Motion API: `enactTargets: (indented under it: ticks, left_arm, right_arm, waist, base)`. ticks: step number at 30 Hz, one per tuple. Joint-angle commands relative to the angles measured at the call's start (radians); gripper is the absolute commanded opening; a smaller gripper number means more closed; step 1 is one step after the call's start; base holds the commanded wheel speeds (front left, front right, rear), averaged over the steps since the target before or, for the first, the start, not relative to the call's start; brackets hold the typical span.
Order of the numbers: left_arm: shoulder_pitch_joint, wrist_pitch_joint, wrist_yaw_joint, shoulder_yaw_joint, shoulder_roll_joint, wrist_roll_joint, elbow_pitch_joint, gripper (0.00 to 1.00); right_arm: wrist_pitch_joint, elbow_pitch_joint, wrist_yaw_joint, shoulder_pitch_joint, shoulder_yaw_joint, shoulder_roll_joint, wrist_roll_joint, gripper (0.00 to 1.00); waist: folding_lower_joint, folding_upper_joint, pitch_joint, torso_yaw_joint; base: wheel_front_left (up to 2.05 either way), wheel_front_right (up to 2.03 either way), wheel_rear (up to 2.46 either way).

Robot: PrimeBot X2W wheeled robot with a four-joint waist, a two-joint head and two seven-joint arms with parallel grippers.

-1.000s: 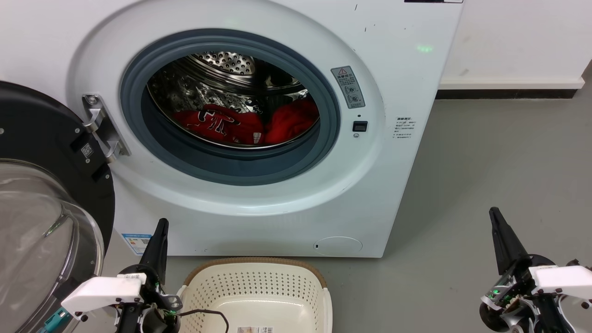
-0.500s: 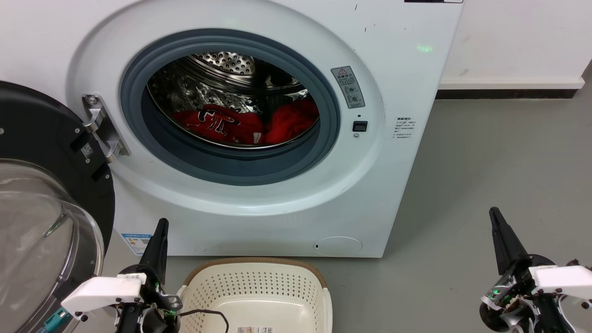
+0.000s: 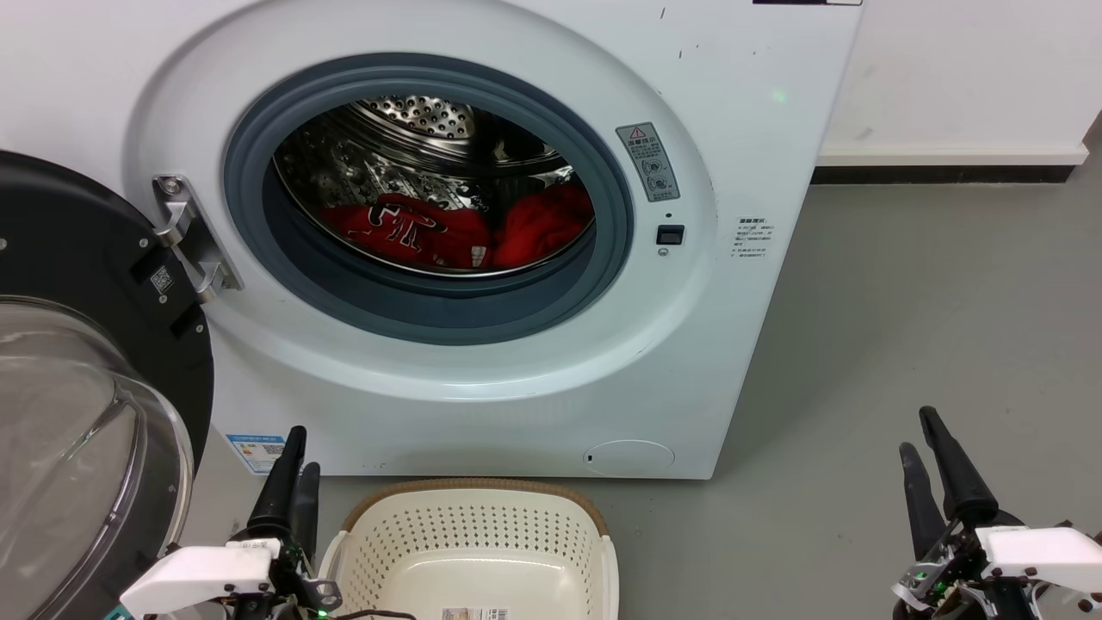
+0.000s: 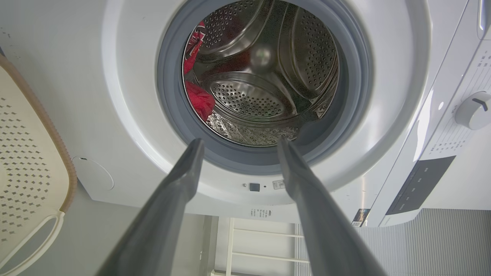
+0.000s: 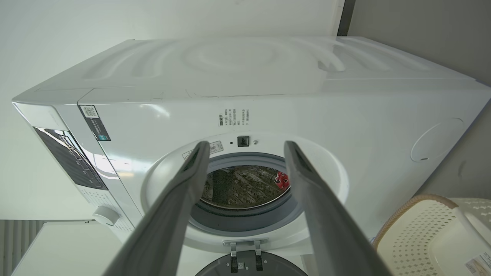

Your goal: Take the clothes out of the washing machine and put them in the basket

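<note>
Dark left hand (image 4: 239, 142): fingers spread apart, gripping nothing, low beside the basket's left rim.
Right hand (image 5: 246, 143): fingers apart, empty, over the grey floor (image 3: 904, 301), well right of the machine.
Basket (image 3: 473, 486): on the floor just before the washing machine, between both hands.
Washing machine (image 3: 758, 129): door (image 3: 86, 258) swung open leftward.
Clothes (image 3: 405, 228): inside the steel drum (image 3: 413, 112), at its bottom; lettered garment left, plain one right, seemingly touching, though a dark rib hides the join.

bright even light, glare on washing machine (image 5: 268, 96), wrist views warped
</note>
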Motion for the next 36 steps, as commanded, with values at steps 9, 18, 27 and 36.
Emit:
enactTargets:
  ticks: [9, 18, 27, 36]
  left_arm:
    - [-0.004, -0.048, 0.0, 0.043, 0.002, 0.11, -0.032, 1.0]
    - [-0.005, -0.086, 0.02, 0.077, 0.002, 0.263, -0.089, 1.0]
    - [0.0, -0.121, 0.067, 0.089, 0.003, 0.418, -0.208, 1.0]
    - [0.017, -0.153, 0.116, 0.067, 0.003, 0.591, -0.311, 1.0]
  right_arm:
    - [-0.048, -0.028, 0.0, -0.003, -0.017, -0.001, -0.103, 1.0]
    - [-0.087, -0.058, 0.0, -0.004, -0.046, -0.001, -0.304, 1.0]
    - [-0.122, -0.154, 0.0, -0.003, -0.041, -0.001, -0.593, 1.0]
    - [-0.154, -0.269, 0.0, 0.008, 0.005, -0.001, -0.878, 1.0]
  waist:
    - [0.0, 0.0, 0.001, -0.002]
    - [0.0, 0.0, 0.001, -0.004]
    - [0.0, 0.0, 0.003, -0.006]
    - [0.0, 0.0, 0.007, -0.007]
  base:
    - [0.0, 0.0, 0.0]
    - [0.0, 0.0, 0.0]
    - [0.0, 0.0, 0.0]
    - [0.0, 0.0, 0.0]
